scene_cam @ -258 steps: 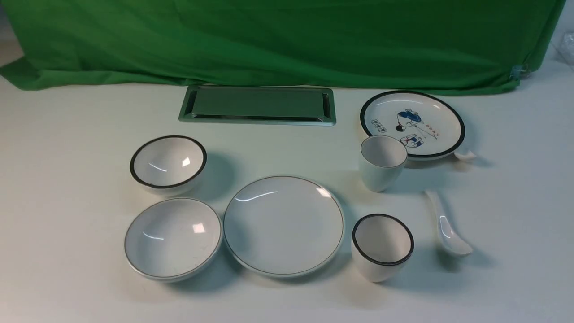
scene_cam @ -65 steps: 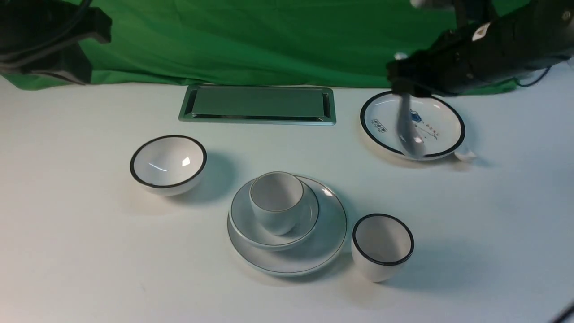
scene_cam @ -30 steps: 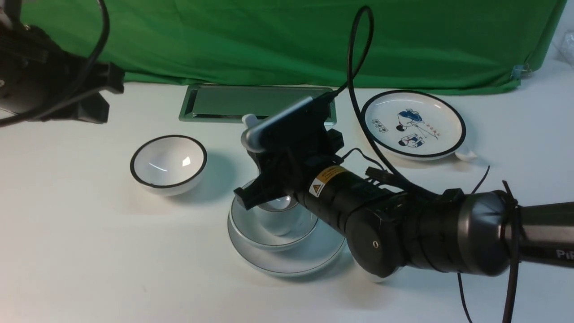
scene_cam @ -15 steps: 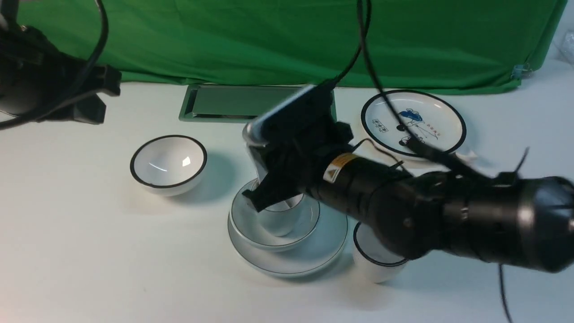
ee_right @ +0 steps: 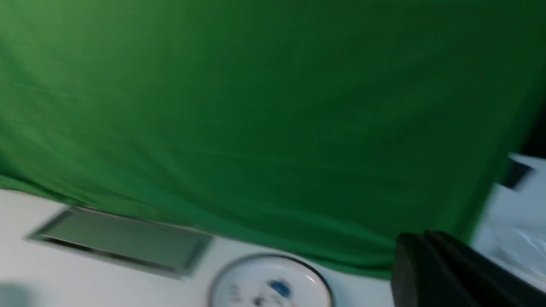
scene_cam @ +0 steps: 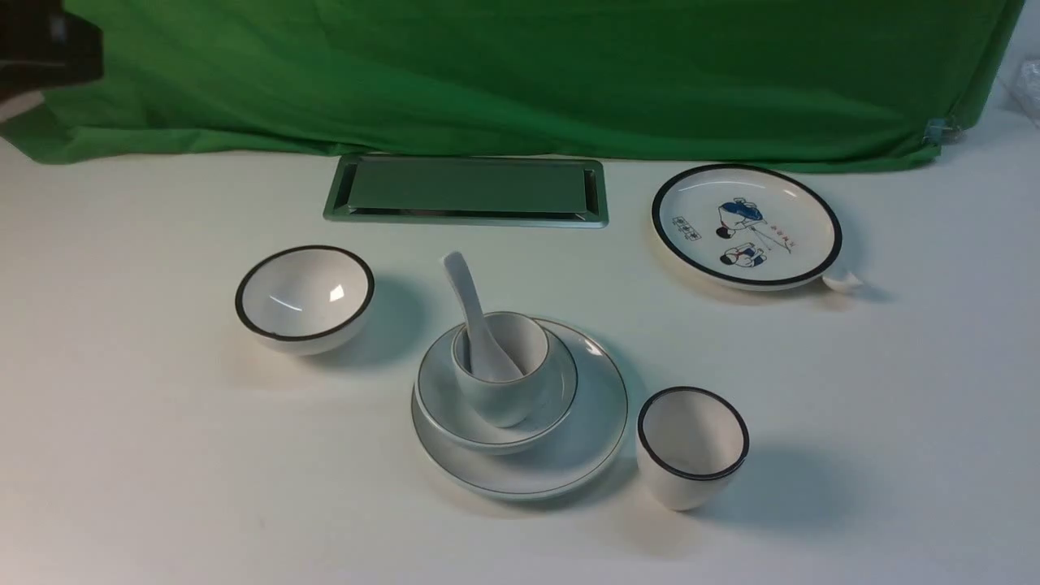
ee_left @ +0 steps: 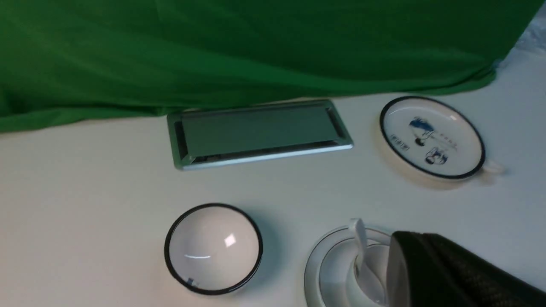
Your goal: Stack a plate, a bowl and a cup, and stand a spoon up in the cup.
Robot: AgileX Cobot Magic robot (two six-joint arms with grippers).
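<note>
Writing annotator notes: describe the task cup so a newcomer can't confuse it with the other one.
In front of the green backdrop lies a metal panel; nearer the camera sits a stack of plate, bowl and cup. The cup tops it: plain white, no black rim, spoon leaning inside, unlike the black-rimmed cup standing alone to its right.

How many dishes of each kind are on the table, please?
Plates: 2 (plate, printed plate)
Bowls: 2 (bowl, black-rimmed bowl)
Cups: 2 (cup, black-rimmed cup)
Spoons: 1 (spoon in the cup)
Total: 7, not counting a half-hidden white piece beside the printed plate.
</note>
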